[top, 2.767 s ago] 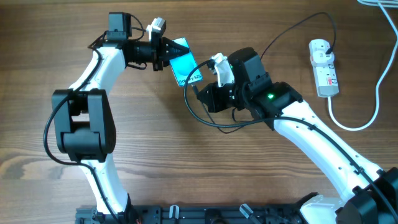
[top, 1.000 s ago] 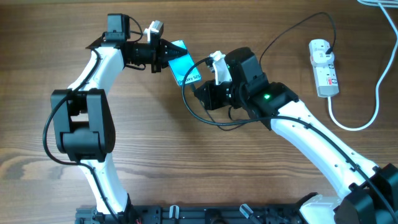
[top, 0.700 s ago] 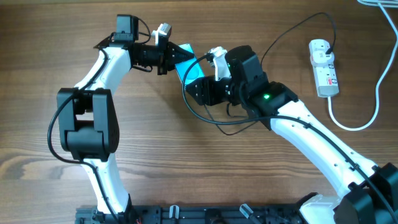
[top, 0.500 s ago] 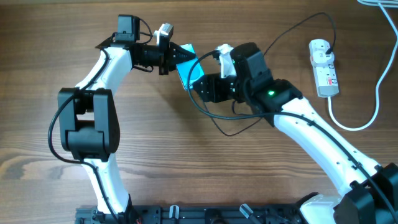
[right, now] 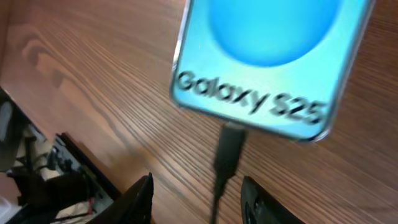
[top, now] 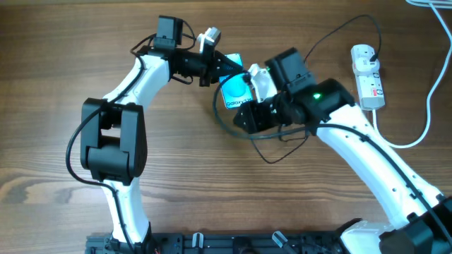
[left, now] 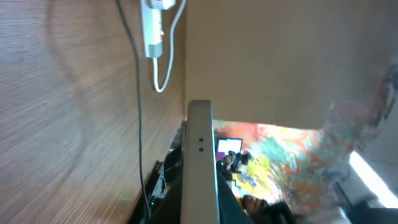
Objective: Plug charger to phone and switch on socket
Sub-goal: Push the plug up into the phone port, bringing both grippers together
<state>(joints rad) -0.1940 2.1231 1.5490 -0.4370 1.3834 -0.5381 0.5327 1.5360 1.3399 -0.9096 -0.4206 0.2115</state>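
My left gripper (top: 224, 65) is shut on the phone (top: 236, 90) and holds its turquoise face up above the table. In the left wrist view the phone (left: 200, 155) shows edge-on between the dark jaws (left: 200, 208). In the right wrist view the phone (right: 267, 62) reads "Galaxy S25", and the charger connector (right: 229, 146) sits in its bottom edge. My right gripper (right: 199, 202) is open, with a finger on each side of the black cable and not touching it. Overhead, the right gripper (top: 248, 118) is just below the phone. The charger cable (top: 332, 32) runs to the socket (top: 367, 76).
The socket lies at the far right with a thick white cord (top: 417, 134) looping off it. The socket (left: 152, 28) also shows in the left wrist view. Slack black cable (top: 272, 152) loops on the wood under the right arm.
Both arms and the phone have moved to the right. The phone now faces up more fully. The right gripper has moved to just below the phone's bottom edge.
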